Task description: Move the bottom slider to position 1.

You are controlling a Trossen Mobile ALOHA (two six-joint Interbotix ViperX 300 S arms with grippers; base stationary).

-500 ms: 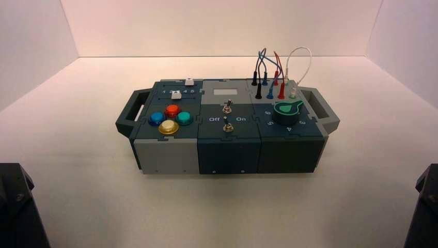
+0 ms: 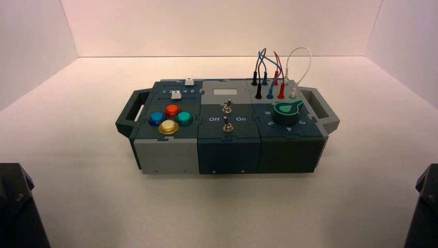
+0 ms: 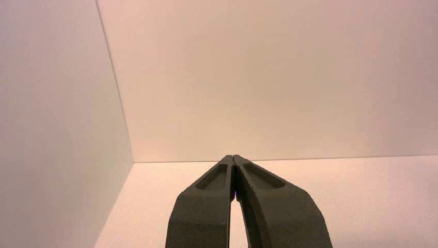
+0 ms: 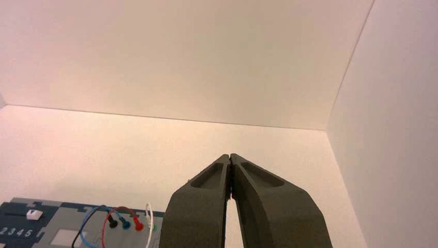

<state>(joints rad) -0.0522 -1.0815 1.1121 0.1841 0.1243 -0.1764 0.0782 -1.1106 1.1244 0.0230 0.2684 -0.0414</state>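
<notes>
The box stands mid-table. On its left rear panel the bottom slider shows as a small white cap just nearer than the row of printed digits, whose first numeral, position 1, lies at the row's left end. The twin white cap sits on the farther track. My left gripper is shut on nothing and faces the bare wall, far from the box. My right gripper is also shut and empty, held back at the box's right. Both arms are parked at the near corners.
Coloured round buttons sit in front of the sliders. Two toggle switches occupy the middle, a green-topped knob the right, with plugged wires behind it. Handles stick out at both ends. White walls enclose the table.
</notes>
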